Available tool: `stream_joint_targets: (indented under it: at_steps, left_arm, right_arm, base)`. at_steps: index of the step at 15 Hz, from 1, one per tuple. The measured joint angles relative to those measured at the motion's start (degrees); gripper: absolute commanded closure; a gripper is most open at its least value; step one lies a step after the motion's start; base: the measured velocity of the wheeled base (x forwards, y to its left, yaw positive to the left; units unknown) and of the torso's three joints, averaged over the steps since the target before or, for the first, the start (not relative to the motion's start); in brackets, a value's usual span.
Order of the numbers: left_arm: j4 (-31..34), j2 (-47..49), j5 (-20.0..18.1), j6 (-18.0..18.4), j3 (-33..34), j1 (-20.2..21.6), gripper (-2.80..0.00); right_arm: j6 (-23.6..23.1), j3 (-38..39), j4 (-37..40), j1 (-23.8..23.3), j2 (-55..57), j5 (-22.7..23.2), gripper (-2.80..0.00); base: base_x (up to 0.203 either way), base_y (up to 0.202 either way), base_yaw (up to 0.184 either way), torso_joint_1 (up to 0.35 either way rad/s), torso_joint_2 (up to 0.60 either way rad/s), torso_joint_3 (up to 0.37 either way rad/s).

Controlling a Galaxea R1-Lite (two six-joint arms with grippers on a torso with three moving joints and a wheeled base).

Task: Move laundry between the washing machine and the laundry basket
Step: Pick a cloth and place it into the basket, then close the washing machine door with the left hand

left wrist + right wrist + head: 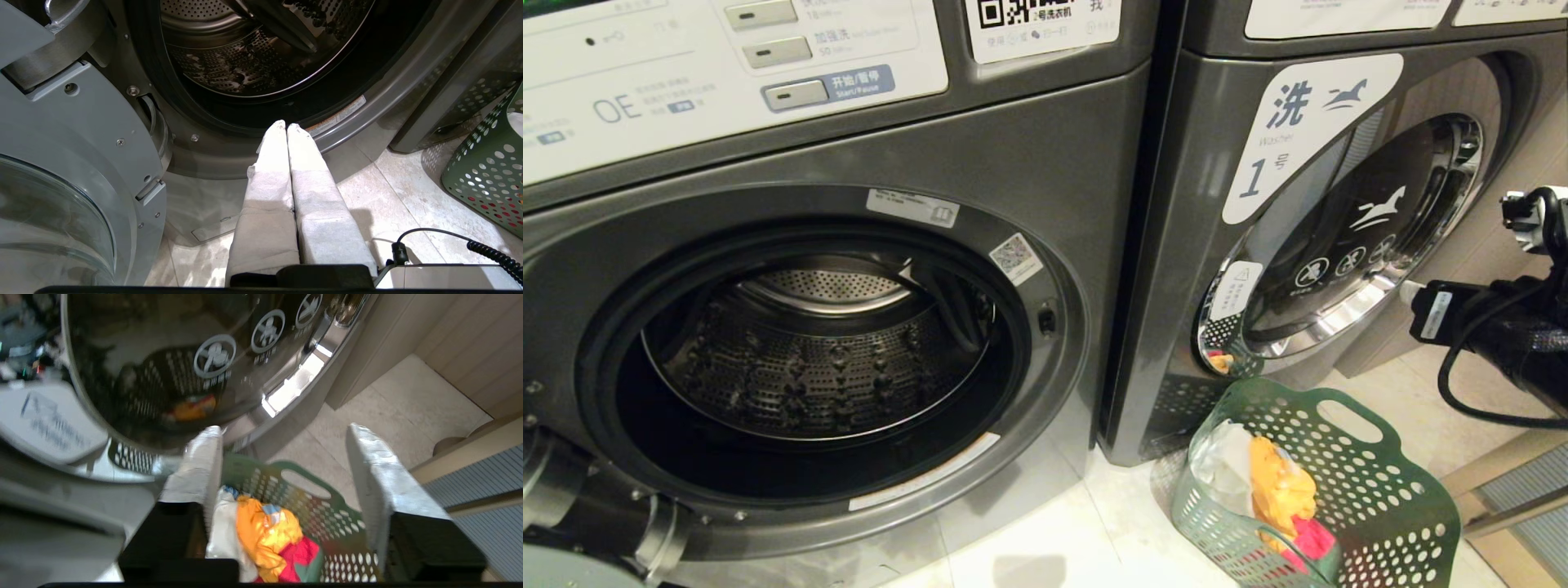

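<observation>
Below our right gripper (282, 457), fingers spread wide and holding nothing, sits the green laundry basket (310, 486) with white, orange and red laundry (265, 531) inside. Ahead of our left gripper (286, 126), fingers pressed together and empty, gapes the open washing machine (253, 61) drum.

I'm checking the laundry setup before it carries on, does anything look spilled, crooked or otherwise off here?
Nothing stands out. The green laundry basket stands upright on the floor beside the washers, with white, yellow and pink clothes inside it and none on the tiles. The open washer's drum looks empty.
</observation>
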Motion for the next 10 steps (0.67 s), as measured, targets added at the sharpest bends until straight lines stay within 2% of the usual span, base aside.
stream_joint_targets:
  at_steps: [5, 10]
  left_arm:
    - [0.0, 0.0, 0.0, 0.0, 0.0, 0.0, 0.0]
    - [0.0, 0.0, 0.0, 0.0, 0.0, 0.0, 0.0]
  right_arm:
    - [-4.2, 11.1, 1.4, 1.4, -10.5, 3.1, -2.8]
    - [-5.7, 21.2, 1.7, 3.5, -19.9, 5.3, -2.8]
  base:
    - [0.0, 0.0, 0.0, 0.0, 0.0, 0.0]
    - [0.0, 0.0, 0.0, 0.0, 0.0, 0.0]
